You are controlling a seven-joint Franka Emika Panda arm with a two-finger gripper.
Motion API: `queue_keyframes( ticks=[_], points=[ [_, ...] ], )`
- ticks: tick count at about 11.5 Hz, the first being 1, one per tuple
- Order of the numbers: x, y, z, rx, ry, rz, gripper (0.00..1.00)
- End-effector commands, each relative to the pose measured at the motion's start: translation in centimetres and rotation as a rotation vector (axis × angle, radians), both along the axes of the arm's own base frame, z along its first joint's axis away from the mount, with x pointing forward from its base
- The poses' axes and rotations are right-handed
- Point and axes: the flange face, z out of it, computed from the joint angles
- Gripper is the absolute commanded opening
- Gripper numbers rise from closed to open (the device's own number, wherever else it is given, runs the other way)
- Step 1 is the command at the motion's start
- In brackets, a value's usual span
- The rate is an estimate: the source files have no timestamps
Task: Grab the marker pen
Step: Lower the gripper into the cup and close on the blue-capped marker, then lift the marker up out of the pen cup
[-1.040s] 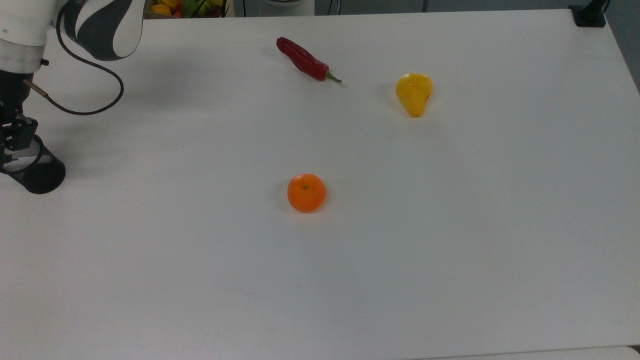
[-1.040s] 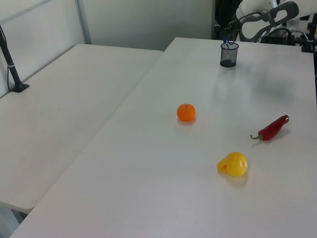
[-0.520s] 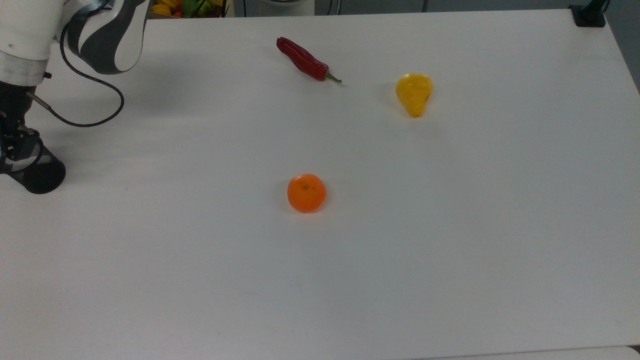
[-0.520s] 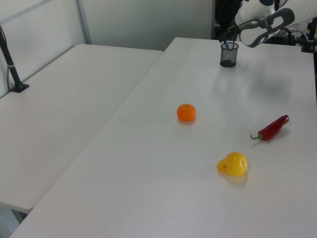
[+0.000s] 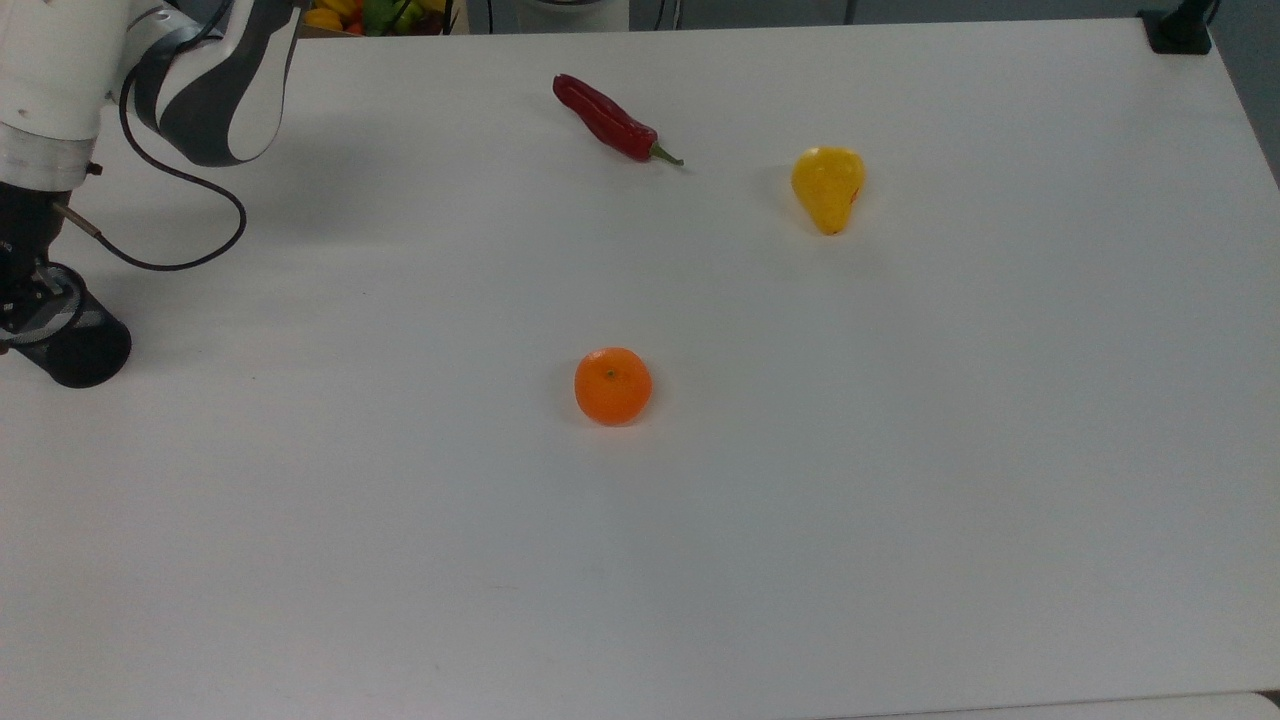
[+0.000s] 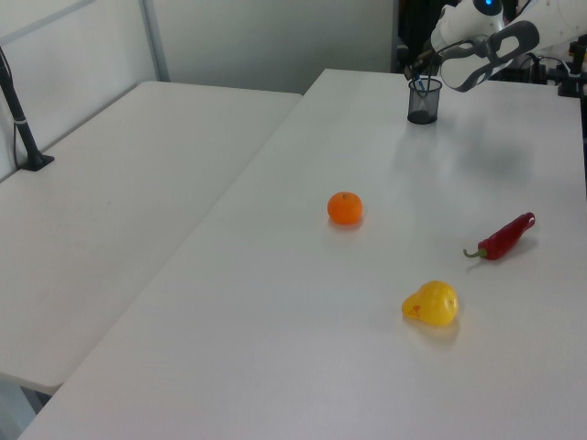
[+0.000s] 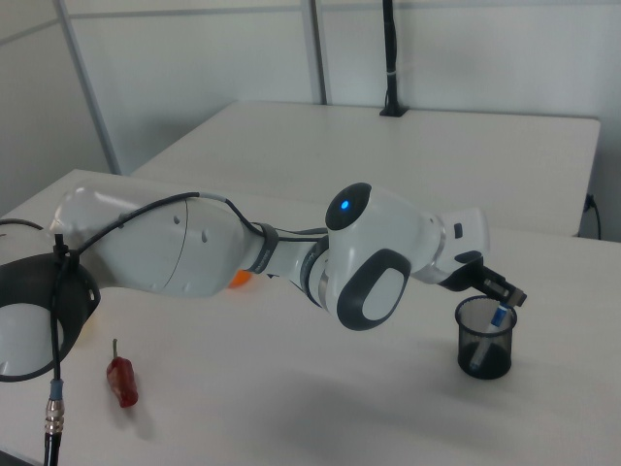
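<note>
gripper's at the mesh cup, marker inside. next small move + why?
Probably ease the gripper slightly down and close the fingers on the marker pen: its blue end pokes up at the mesh cup's rim right below the gripper, and nothing shows it gripped yet.

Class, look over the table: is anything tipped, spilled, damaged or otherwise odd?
Nothing stands out. The mesh cup stands upright with the marker pen inside and the gripper at its rim. The chilli, pear and orange lie apart, intact.
</note>
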Motion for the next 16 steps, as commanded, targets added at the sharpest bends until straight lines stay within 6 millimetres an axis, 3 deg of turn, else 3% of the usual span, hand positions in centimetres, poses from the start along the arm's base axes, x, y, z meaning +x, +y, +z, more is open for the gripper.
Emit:
queue_keyframes(
  ticks=[1, 3, 7, 8, 9, 13, 16],
  points=[
    [0.3, -0.3, 0.1, -0.004, -0.027, -0.011, 0.15],
    [0.2, -0.3, 0.1, -0.003, -0.027, -0.012, 0.01],
    [0.2, -0.3, 1.5, -0.007, -0.047, -0.013, 0.00],
    [-0.1, -0.4, 2.8, -0.010, -0.065, -0.018, 0.00],
    [-0.8, -1.2, 5.3, -0.014, -0.095, -0.034, 0.00],
    [-2.2, -1.1, 12.0, -0.001, -0.194, -0.055, 0.00],
    [-3.7, 2.2, 18.4, 0.045, -0.295, -0.044, 0.00]
  ],
)
